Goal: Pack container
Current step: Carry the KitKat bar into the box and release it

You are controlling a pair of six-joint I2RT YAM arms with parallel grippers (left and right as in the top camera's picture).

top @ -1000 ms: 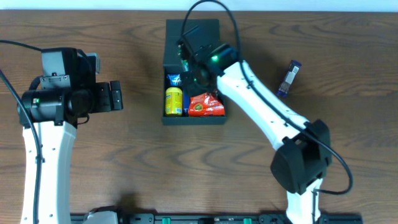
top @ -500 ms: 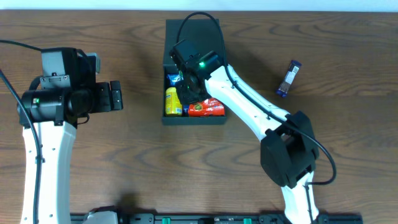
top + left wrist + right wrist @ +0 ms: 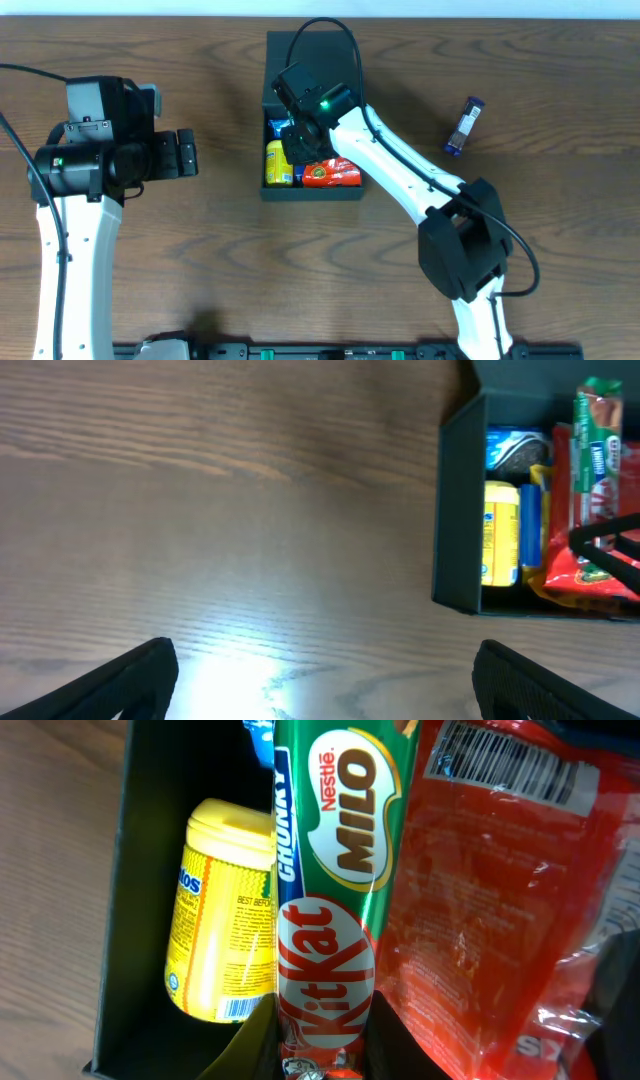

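Observation:
The black container [image 3: 310,194] stands open at the table's top centre, its lid flap folded back. It holds a yellow pack [image 3: 279,163], a red packet [image 3: 337,173] and a blue packet [image 3: 279,127]. My right gripper [image 3: 300,148] is inside the container, shut on a green and red KitKat Milo bar [image 3: 330,870]. In the right wrist view the bar lies between the yellow pack [image 3: 225,940] and the red packet [image 3: 490,890]. My left gripper [image 3: 185,155] is open and empty over bare table, left of the container [image 3: 458,510].
A dark blue snack bar [image 3: 464,126] lies on the table to the right of the container. The wooden table's far edge runs just behind the container's lid.
My right gripper has moved left and down into the container with the bar, settling between the yellow pack and the red packet. The left arm has not moved.

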